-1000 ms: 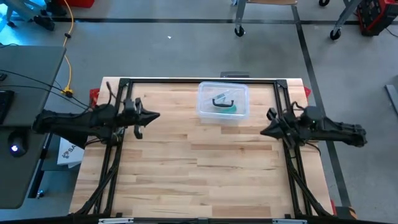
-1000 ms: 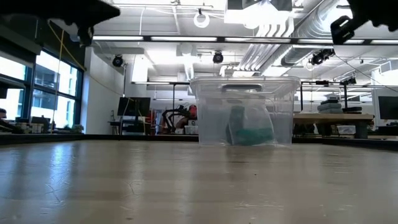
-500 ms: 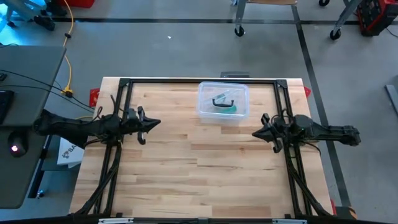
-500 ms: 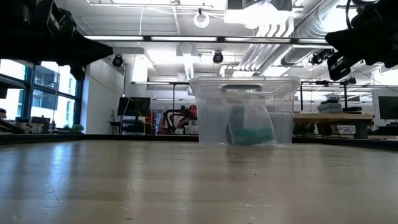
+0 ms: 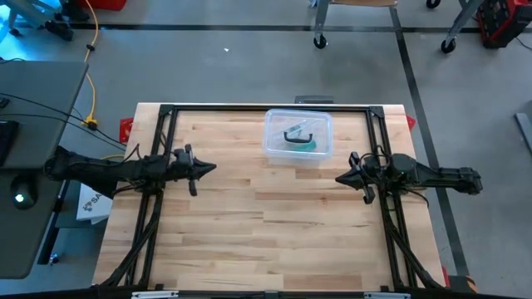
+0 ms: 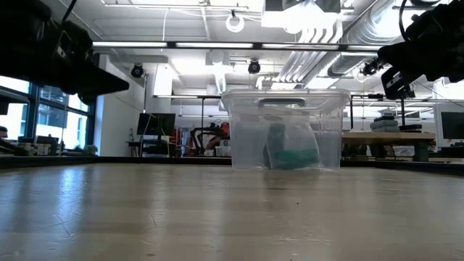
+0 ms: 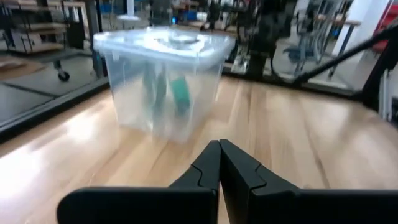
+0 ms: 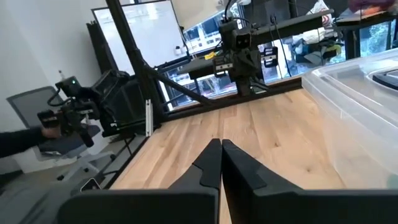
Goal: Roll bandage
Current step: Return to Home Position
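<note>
Currently in hand: the closing retreat, as I judge it; the work on the bandage looks finished and only the arms' parking is left.
Next move: each arm should fold toward its own side, keeping off the bin; no grasp is called for.
Left claw (image 5: 208, 167): fingers pressed together, holding nothing, over the left side of the counter (image 5: 266, 237), well apart from the bin.
Right claw (image 5: 341, 178): fingers likewise pressed together and empty, over the right side.
Transparent bin (image 5: 298, 137): far middle of the counter, lid (image 5: 298, 126) on, dark handle (image 5: 296, 134) on top.
Green bandage (image 6: 290, 148): inside the bin, resting on its floor.
Count: one bin, one lid, one green bandage seen; whether more lie inside I cannot tell; two arms, two claws.
</note>
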Motion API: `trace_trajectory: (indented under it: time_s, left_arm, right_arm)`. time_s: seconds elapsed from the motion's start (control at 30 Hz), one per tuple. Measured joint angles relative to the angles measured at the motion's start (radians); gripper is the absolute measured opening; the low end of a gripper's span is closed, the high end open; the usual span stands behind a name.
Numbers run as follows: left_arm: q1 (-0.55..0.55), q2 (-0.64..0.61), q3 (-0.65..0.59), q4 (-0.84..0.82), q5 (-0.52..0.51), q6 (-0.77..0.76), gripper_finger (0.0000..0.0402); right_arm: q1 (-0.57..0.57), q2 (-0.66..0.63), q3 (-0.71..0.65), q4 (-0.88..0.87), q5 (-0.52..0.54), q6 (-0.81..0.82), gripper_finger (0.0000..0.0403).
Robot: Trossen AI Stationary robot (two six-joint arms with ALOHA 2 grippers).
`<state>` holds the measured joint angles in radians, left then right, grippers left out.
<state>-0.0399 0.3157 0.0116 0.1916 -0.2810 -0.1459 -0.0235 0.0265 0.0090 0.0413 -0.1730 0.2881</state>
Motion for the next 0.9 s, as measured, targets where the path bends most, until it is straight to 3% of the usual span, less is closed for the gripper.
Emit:
trace_trajectory:
  time_s: [0.4, 0.73, 0.9]
  left_arm:
    - [0.000, 0.000, 0.000, -0.068, 0.001, 0.001, 0.0000]
    - [0.015, -0.308, 0.001, -0.144, 0.019, 0.000, 0.0000]
    - [0.015, -0.312, 0.001, -0.039, 0.009, 0.001, 0.0000]
  right_arm:
    - [0.000, 0.000, 0.000, 0.000, 0.000, 0.000, 0.0000]
    - [0.000, 0.001, 0.000, 0.000, -0.001, 0.000, 0.0000]
    - [0.000, 0.002, 0.000, 0.001, 0.000, 0.000, 0.0000]
